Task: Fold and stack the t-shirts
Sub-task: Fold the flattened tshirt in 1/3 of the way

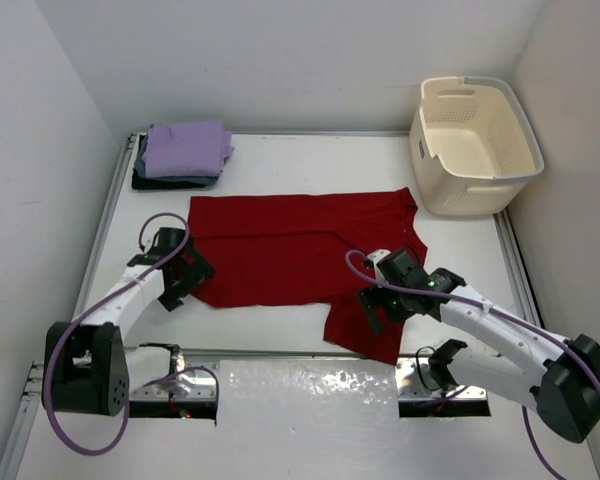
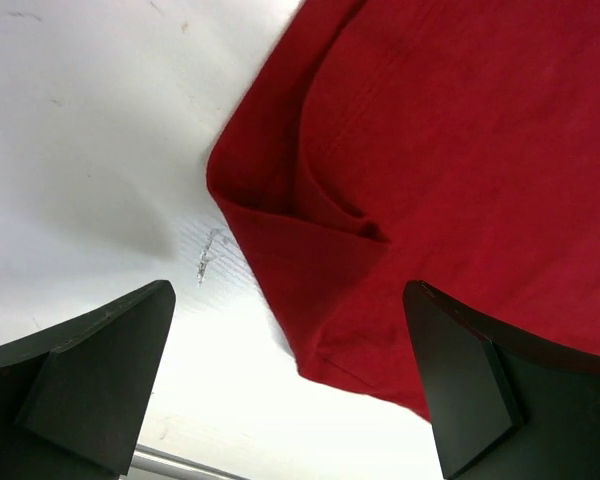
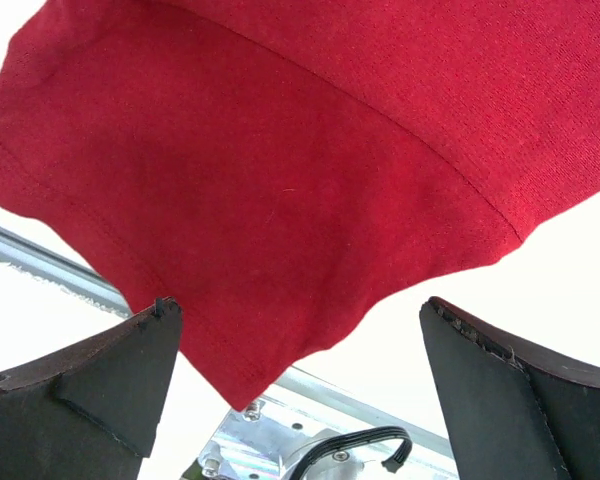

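Observation:
A bright red t-shirt [image 1: 290,250] lies spread flat across the middle of the white table [image 1: 310,160], one sleeve [image 1: 365,330] reaching toward the near edge. At the back left sits a folded stack with a lavender shirt [image 1: 185,148] on top and teal and black layers [image 1: 175,180] beneath. My left gripper [image 1: 190,280] hovers open at the red shirt's near-left corner [image 2: 320,330], which lies between its fingers [image 2: 100,370]. My right gripper [image 1: 375,305] is open over the sleeve's hem corner [image 3: 250,340], with nothing gripped.
A cream plastic laundry basket [image 1: 475,145] stands at the back right. A metal rail [image 3: 380,410] with a cable runs along the table's near edge under the sleeve tip. White walls close in the left, back and right sides.

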Motion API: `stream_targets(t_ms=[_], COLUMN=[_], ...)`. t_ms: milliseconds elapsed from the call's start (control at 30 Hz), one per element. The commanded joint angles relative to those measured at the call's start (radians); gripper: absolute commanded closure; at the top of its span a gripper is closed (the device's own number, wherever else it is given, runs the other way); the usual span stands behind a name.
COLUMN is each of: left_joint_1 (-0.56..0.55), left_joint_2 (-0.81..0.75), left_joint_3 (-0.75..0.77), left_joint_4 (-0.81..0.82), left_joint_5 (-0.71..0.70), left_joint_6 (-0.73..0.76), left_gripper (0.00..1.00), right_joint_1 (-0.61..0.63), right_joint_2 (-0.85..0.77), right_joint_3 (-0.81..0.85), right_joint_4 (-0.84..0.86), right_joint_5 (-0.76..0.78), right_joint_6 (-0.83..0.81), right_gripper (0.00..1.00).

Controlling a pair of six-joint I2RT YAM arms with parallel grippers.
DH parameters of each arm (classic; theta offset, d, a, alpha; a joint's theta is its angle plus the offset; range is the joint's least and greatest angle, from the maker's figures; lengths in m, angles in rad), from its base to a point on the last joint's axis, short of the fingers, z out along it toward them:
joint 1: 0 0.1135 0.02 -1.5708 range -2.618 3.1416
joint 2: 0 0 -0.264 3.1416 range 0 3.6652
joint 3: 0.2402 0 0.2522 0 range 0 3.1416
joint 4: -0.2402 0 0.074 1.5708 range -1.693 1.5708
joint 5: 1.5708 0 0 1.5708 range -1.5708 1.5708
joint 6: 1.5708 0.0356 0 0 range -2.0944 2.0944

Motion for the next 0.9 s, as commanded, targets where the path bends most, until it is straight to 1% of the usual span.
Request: stream_targets(t_ms=[0,100,133,267,300,400,433,533,600,633,667,733,800,833,867], left_joint_1=[-0.037,-0.075,-0.081,-0.101,-0.103,-0.126,-0.130,-0.135,-0.135,-0.135,-0.135,-0.135,-0.135,-0.135,-0.135], left_joint_2=[0.049,0.106,0.127,0.169,0.199,0.270,0.282,0.285,0.288,0.291,0.295,0.293,0.278,0.272,0.269], left_joint_3=[0.045,0.091,0.105,0.139,0.143,0.176,0.180,0.174,0.170,0.174,0.180,0.183,0.170,0.162,0.163], left_joint_4=[0.004,-0.008,-0.023,-0.026,-0.031,-0.075,-0.100,-0.129,-0.131,-0.156,-0.173,-0.245,-0.282,-0.302,-0.309], left_joint_5=[-0.004,-0.039,-0.064,-0.084,-0.093,-0.123,-0.124,-0.142,-0.127,-0.124,-0.121,-0.143,-0.163,-0.153,-0.141], left_joint_6=[0.025,0.027,0.022,0.028,0.033,0.036,0.039,0.036,0.033,0.015,0.007,-0.025,-0.065,-0.086,-0.093], left_gripper=[0.02,0.02,0.04,0.06,0.07,0.11,0.16,0.18,0.20,0.27,0.30,0.36,0.39,0.44,0.47], right_joint_1=[0.006,0.006,0.006,0.006,0.006,0.006,0.006,0.006,0.006,0.004,0.004,0.004,0.004,0.006,0.006], right_joint_2=[-0.012,-0.015,-0.018,-0.026,-0.029,-0.032,-0.033,-0.041,-0.042,-0.044,-0.044,-0.047,-0.052,-0.052,-0.052], right_joint_3=[-0.007,-0.018,-0.022,-0.036,-0.041,-0.041,-0.041,-0.039,-0.039,-0.041,-0.042,-0.041,-0.042,-0.042,-0.044], right_joint_4=[0.023,0.026,0.026,0.024,0.026,0.026,0.026,0.020,0.018,0.016,0.015,0.009,0.001,0.001,0.001], right_joint_5=[0.028,0.039,0.045,0.059,0.066,0.074,0.080,0.086,0.092,0.094,0.096,0.102,0.103,0.102,0.102], right_joint_6=[0.030,0.030,0.032,0.036,0.036,0.041,0.044,0.045,0.050,0.050,0.050,0.053,0.053,0.053,0.053], right_gripper=[0.01,0.01,0.01,0.01,0.01,0.01,0.01,0.01,0.01,0.01,0.01,0.01,0.01,0.01,0.01])
